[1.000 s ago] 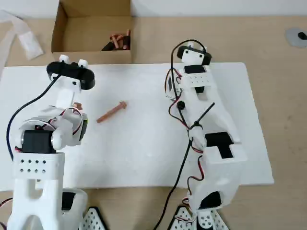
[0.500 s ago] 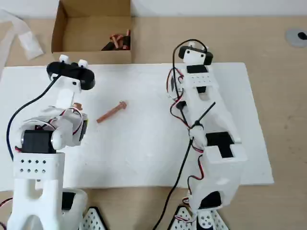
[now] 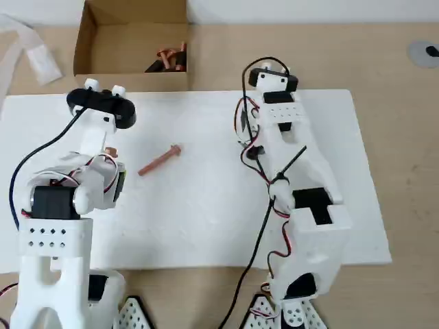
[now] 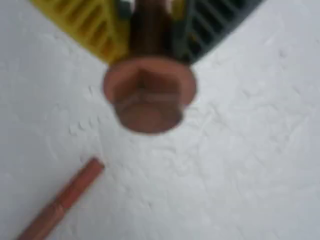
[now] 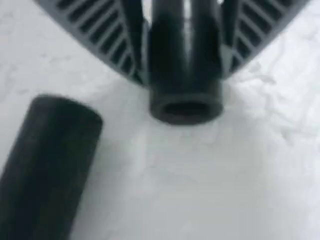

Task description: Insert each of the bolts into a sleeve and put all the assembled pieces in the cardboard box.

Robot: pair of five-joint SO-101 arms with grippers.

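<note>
My left gripper [image 4: 149, 27] is shut on a copper bolt [image 4: 149, 95], gripped by the shank with its hex head pointing out over the white mat. In the high view that bolt's head [image 3: 112, 151] peeks out beside the left arm. A second copper bolt [image 3: 159, 160] lies loose on the mat just right of it; its shank [image 4: 62, 200] shows in the left wrist view. My right gripper [image 5: 186, 40] is shut on a black sleeve [image 5: 186, 80], open end facing out. Another black sleeve [image 5: 47, 170] lies on the mat close beside it.
The cardboard box [image 3: 130, 81] stands past the mat's far left edge, with assembled copper and black pieces [image 3: 168, 58] in its right corner. The white mat [image 3: 206, 219] covers the table's middle. Paper strips [image 3: 27, 51] lie far left, and a grey disc [image 3: 424, 51] far right.
The right arm's far end has shifted slightly to the left. The left arm and the loose bolt have stayed put.
</note>
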